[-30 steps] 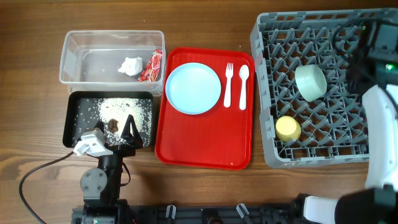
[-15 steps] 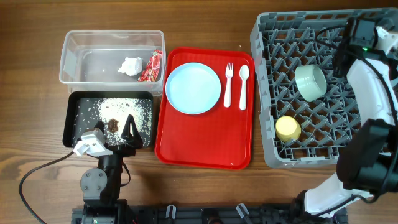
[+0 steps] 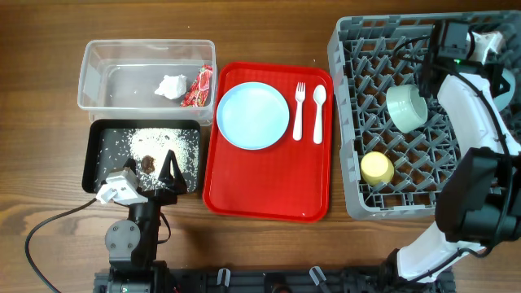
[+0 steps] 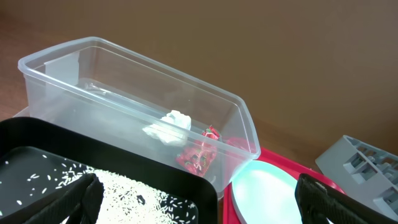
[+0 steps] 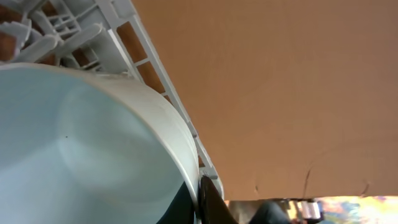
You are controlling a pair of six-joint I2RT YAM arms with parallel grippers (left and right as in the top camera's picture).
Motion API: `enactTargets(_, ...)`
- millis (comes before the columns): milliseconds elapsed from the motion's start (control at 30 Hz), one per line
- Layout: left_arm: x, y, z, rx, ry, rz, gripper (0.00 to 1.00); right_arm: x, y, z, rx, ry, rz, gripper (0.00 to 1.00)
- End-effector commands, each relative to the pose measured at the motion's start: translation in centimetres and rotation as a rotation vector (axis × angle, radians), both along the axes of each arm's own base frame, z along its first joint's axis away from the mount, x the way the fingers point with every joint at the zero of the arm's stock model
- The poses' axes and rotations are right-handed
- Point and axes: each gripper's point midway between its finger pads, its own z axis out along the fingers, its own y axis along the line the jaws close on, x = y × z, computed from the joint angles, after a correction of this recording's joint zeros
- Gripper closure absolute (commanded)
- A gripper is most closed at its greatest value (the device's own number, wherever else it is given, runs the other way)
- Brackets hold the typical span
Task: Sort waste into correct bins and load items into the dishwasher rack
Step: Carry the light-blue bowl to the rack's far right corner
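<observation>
The grey dishwasher rack (image 3: 358,122) holds a mint green bowl (image 3: 404,108) and a yellow cup (image 3: 376,168). My right gripper (image 3: 425,85) is shut on the pale blue bowl's rim; the right wrist view shows the rim (image 5: 93,143) pinched between the fingers (image 5: 199,199). The pale blue plate (image 3: 253,115), white fork (image 3: 299,111) and spoon (image 3: 318,112) lie on a red tray. The clear tub (image 3: 94,81) holds a white tissue (image 3: 170,85) and a red packet (image 3: 196,87). Rice and brown scraps (image 3: 150,163) lie in the black tray (image 3: 92,159). My left gripper (image 3: 167,172) is open over it. The pale blue bowl is over the rack.
The flat red serving tray (image 3: 269,183) lies between the bins and the rack. The left arm's base and cable (image 3: 49,224) sit at the front left. The right arm (image 3: 480,122) stretches over the rack's right side.
My right arm has swung in from the right edge, up and left over the rack, with the pale blue bowl. The left arm and the other objects have not moved.
</observation>
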Motion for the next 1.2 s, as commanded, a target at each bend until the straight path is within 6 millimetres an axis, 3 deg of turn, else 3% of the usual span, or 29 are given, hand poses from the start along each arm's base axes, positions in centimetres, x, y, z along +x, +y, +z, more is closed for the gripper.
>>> enactTargets(0,0.0,0.0,-0.1,-0.002,-0.003,-0.002,0.0,-0.2,-0.2,-0.9,-0.044,0.107,-0.01,0.95)
enactTargets(500,0.0,0.0,-0.1,-0.002,-0.003,-0.002,0.0,-0.6,-0.4,0.3,-0.148,0.171,-0.052,0.96)
enactTargets(633,0.0,0.0,-0.1,-0.002,-0.003,-0.002,0.0,0.5,1.3,-1.2,-0.079,0.192,0.029,0.95)
enactTargets(833,0.0,0.0,-0.1,-0.002,-0.003,-0.002,0.0,-0.8,1.8,-4.0,-0.108,0.312,0.054,0.95)
enactTargets(1067,0.0,0.0,-0.1,-0.002,-0.003,-0.002,0.0,0.6,1.7,0.2,-0.143,0.14,0.066,0.96)
enactTargets(1167,0.0,0.0,-0.1,-0.002,-0.003,-0.002,0.0,0.6,0.5,1.9,-0.164,0.179,0.062,0.96)
